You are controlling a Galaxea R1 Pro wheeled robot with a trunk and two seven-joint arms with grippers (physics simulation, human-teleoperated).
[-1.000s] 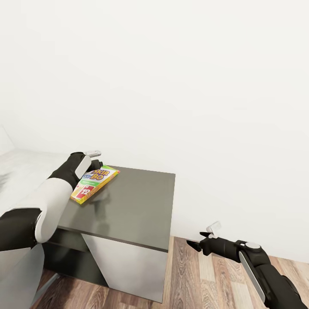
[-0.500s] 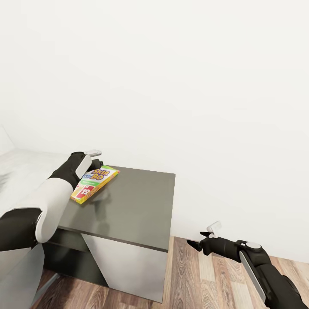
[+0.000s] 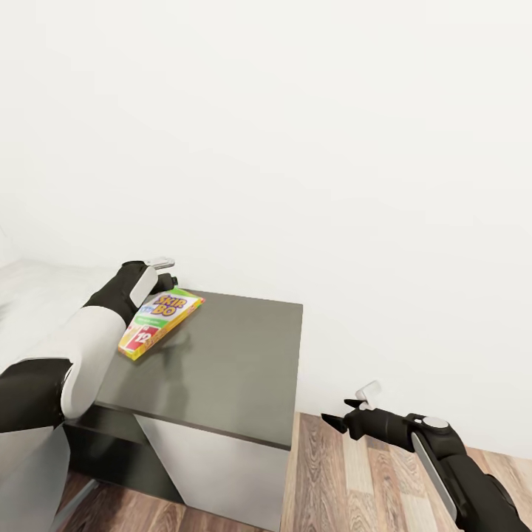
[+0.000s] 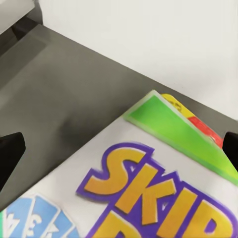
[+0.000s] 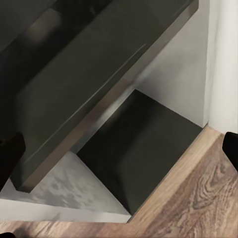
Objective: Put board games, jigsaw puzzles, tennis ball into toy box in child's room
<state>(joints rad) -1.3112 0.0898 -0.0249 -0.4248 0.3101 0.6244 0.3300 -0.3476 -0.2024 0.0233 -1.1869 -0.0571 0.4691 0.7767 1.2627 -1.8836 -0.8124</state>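
A yellow-green board game (image 3: 159, 322) with big "SKIP-BO" letters lies on the dark-grey cabinet top (image 3: 236, 355). My left gripper (image 3: 167, 284) is open over the box's far end. In the left wrist view the board game (image 4: 163, 188) lies between the two black fingertips (image 4: 11, 151), with the cabinet top (image 4: 64, 84) beneath. My right gripper (image 3: 334, 422) is held low over the wood floor to the right of the cabinet, open with nothing in it. The right wrist view looks at the cabinet's underside (image 5: 94, 84).
A plain white wall (image 3: 332, 162) stands close behind the cabinet. The pale desk top (image 3: 29, 284) joins the cabinet at the left. Wood-plank floor (image 3: 355, 480) lies to the right of the cabinet's pale side panel (image 3: 214, 473).
The whole view has shifted slightly, so the cabinet sits a little lower in the picture. The board game now lies a bit lower in the picture too. The right arm has not moved.
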